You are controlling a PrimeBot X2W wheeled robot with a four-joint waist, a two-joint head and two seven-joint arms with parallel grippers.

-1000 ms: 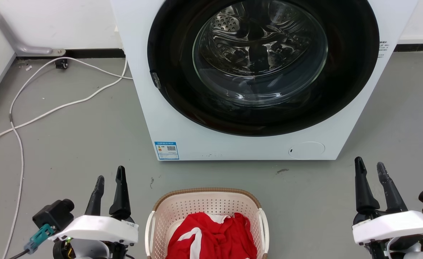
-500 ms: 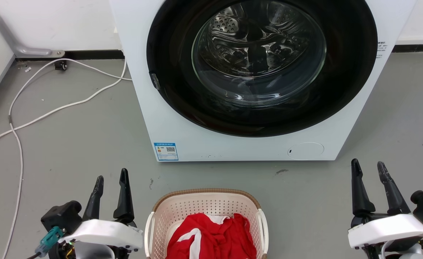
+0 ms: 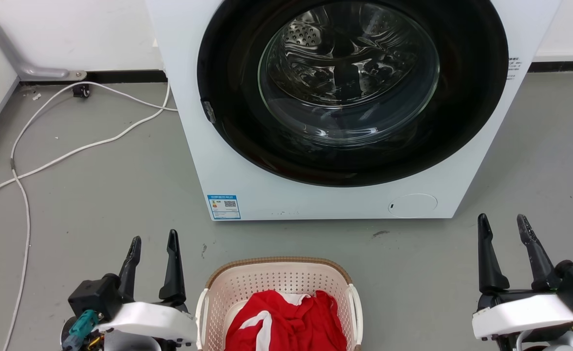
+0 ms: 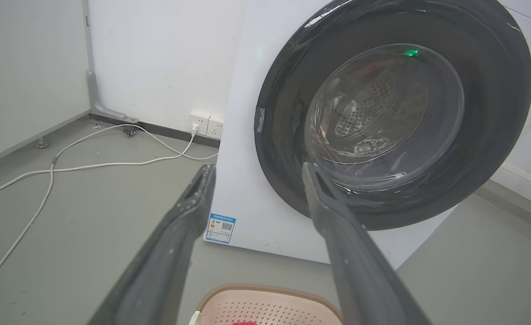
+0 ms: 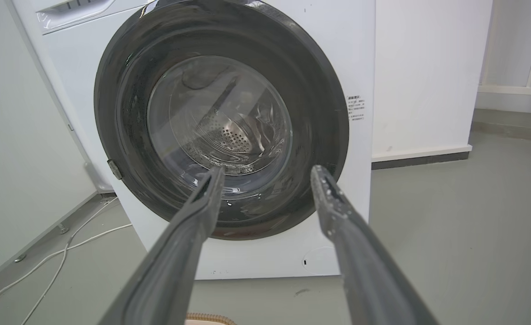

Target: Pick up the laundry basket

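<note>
Head view: the laundry basket (image 3: pixel 276 280) stands on the floor in front of the washing machine (image 3: pixel 247 195), apart from it, with a red garment (image 3: pixel 291 321) heaped inside. The left gripper (image 3: pixel 154 236) hangs just beside the left loop handle (image 3: pixel 201 312), jaws apart and empty. The right gripper (image 3: pixel 502 217) sits well apart from the basket, jaws likewise apart. Risk: the reach is uneven, so one side could engage first and tip or slide the basket. Left wrist view: the left gripper (image 4: pixel 258 166) points at the machine door with the laundry basket (image 4: pixel 265 307) low between its fingers, so a straight advance would likely pass above the rim. Right wrist view: the right gripper (image 5: pixel 267 168) frames the door, with a sliver of brown rim (image 5: pixel 209 318) at the bottom, so alignment on a handle is unconfirmed.
</note>
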